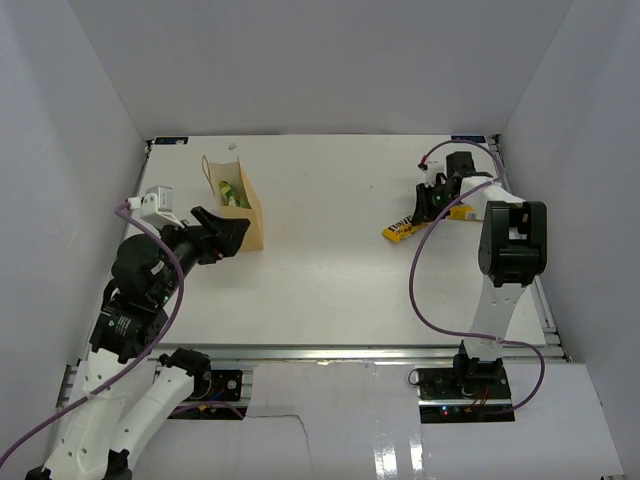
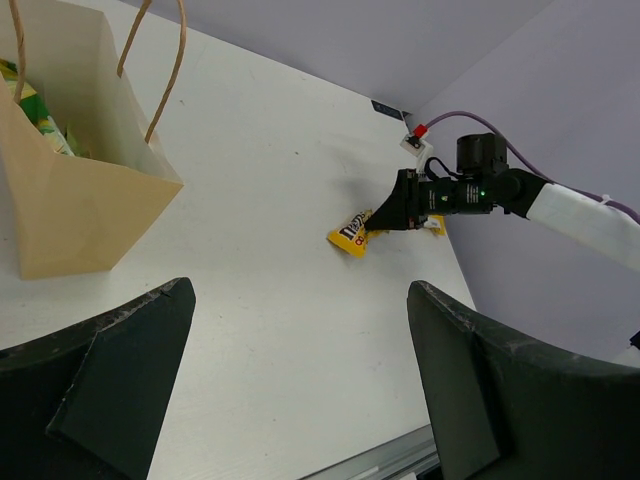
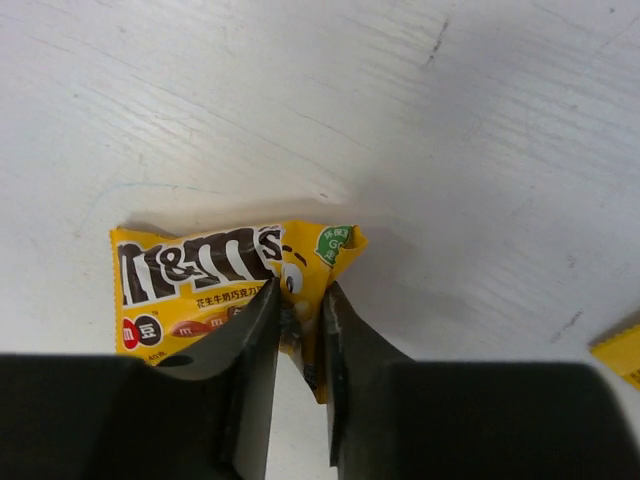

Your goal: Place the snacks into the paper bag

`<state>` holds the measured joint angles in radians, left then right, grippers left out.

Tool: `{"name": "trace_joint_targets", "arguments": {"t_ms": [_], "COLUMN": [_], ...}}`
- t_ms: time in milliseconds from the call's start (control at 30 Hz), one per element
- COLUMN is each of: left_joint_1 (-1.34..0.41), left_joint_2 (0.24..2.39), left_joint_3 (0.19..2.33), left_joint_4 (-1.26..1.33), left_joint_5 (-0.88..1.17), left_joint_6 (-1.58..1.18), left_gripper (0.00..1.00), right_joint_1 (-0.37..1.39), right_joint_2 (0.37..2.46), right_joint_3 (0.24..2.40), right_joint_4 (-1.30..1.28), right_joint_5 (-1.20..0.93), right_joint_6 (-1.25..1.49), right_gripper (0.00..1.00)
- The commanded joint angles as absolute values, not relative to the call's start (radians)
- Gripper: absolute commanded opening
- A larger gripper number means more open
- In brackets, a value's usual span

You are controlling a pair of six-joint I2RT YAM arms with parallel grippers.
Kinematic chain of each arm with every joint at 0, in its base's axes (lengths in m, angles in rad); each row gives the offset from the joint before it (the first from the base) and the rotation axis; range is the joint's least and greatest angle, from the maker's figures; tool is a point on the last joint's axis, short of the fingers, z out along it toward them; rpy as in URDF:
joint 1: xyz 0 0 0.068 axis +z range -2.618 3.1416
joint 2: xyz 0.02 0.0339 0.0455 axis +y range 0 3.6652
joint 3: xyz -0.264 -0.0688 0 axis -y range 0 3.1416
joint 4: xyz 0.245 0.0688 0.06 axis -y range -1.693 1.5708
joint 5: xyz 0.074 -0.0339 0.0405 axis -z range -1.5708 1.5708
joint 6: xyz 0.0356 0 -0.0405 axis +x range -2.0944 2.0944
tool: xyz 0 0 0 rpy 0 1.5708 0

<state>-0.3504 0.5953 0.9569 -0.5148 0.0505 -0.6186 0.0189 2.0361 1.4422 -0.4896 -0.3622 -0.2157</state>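
Note:
The tan paper bag (image 1: 252,218) stands at the left of the table, its top open; it also shows in the left wrist view (image 2: 70,200). The green-and-yellow pouch (image 1: 232,193) sits inside it (image 2: 30,105). The yellow candy packet (image 1: 400,231) with brown lettering lies at the right (image 3: 190,270). My right gripper (image 1: 432,205) is closing on that packet's right end (image 3: 300,300), low at the table surface. My left gripper (image 1: 230,232) is open and empty, just in front of the bag (image 2: 300,290).
A second yellow piece (image 1: 462,212) lies just right of the right gripper, at the edge of the right wrist view (image 3: 620,350). White walls enclose the table on three sides. A metal rail (image 1: 350,350) runs along the near edge.

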Motion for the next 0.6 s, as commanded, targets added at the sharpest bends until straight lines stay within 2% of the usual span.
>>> {"name": "trace_joint_targets", "arguments": {"t_ms": [0,33,100,500,567], "left_joint_1": [-0.353,-0.353,-0.353,-0.353,-0.353], "left_joint_2": [0.589,0.592,0.594,0.632,0.655], "left_joint_3": [0.980,0.983,0.994,1.208,1.241], "left_joint_4": [-0.506,-0.506,-0.506,-0.442,-0.433], "left_joint_5": [0.064,0.064,0.063,0.015,0.015], "left_joint_6": [-0.617,-0.617,-0.612,-0.604,-0.606], "left_gripper": [0.98,0.98,0.98,0.98,0.98], "right_joint_1": [-0.009,-0.020,-0.031,-0.002,0.089], "right_joint_2": [2.014,2.002,1.962,1.786,1.753], "right_joint_3": [1.404,1.399,1.394,1.443,1.498], "right_joint_4": [-0.496,-0.492,-0.485,-0.528,-0.534], "right_joint_5": [-0.439,-0.458,-0.533,-0.885,-0.888], "right_joint_6": [-0.230,-0.233,-0.251,-0.299,-0.290], "right_gripper": [0.20,0.15,0.11,0.09,0.09]}}
